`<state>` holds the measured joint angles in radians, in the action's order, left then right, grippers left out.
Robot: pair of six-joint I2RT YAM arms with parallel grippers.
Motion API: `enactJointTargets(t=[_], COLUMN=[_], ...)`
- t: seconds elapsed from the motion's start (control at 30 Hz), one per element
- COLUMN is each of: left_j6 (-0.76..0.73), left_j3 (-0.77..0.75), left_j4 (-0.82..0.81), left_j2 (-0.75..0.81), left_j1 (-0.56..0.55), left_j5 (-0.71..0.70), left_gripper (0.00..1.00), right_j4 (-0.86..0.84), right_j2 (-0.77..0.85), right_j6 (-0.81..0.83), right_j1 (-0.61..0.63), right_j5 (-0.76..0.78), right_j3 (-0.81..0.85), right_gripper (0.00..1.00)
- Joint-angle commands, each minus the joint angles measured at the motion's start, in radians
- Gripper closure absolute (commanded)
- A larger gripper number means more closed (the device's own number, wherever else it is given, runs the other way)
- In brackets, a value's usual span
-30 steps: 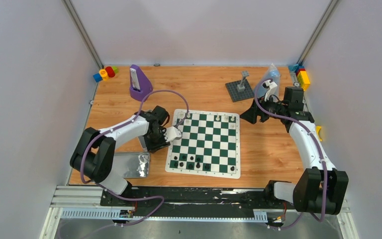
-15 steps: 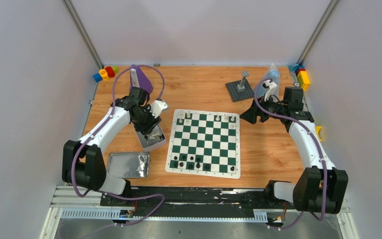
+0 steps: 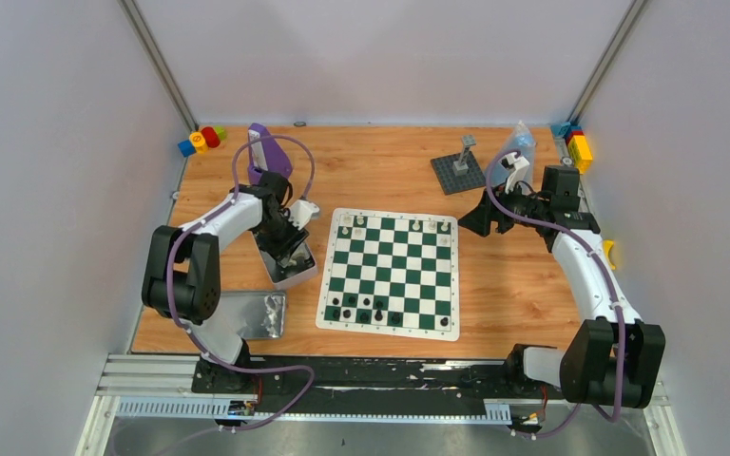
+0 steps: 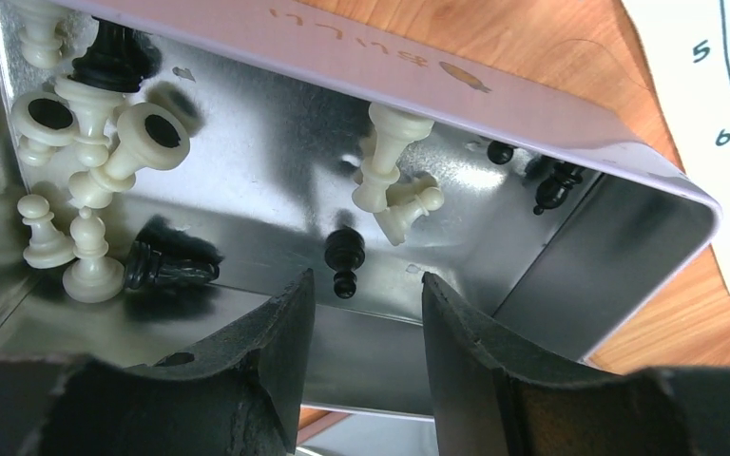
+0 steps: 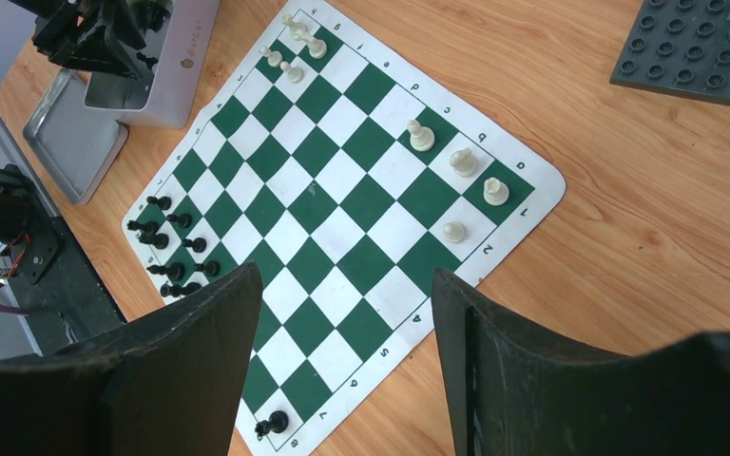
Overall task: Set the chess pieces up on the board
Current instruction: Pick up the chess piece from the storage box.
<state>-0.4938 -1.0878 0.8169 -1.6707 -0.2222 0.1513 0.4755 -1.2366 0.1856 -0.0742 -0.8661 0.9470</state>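
Both empty, parted | left hand [image 4: 366, 283] over tin [image 4: 608, 237] | right hand [image 5: 342, 275] near baseplate [image 5: 703, 47]

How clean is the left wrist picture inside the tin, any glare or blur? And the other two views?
Left wrist: the tin floor is mirror-bright, doubling the pieces with reflections and dark smears; the small black piece is sharp, the left gripper fingers soft. Right wrist: board crisp and evenly lit, the right gripper blurred. Top external: flat light, no glare, pieces tiny.
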Motion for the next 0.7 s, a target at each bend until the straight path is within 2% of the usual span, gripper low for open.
enactJointTargets(t=[0.0,0.17,0.5,0.67], left_j6=[0.027,0.023,0.031,0.042], left_j3=[-0.037,-0.037,-0.054,-0.089], left_j4=[-0.03,-0.037,-0.019,0.021], left_j2=[-0.012,-0.032,-0.051,-0.001], left_j1=[0.012,0.015,0.024,0.025], left_j5=[-0.015,-0.015,-0.011,0.012], left_gripper=[0.48,0.52,0.76,0.84], right_j4=[-0.005,-0.003,-0.001,-0.001], right_j2=[0.009,0.008,0.007,0.008], right_j6=[0.02,0.02,0.021,0.021], right_j1=[0.004,0.004,0.004,0.004], right_j5=[-0.023,-0.022,-0.023,-0.022], right_j3=[0.006,0.007,0.008,0.009], right_gripper=[0.34,0.34,0.34,0.34])
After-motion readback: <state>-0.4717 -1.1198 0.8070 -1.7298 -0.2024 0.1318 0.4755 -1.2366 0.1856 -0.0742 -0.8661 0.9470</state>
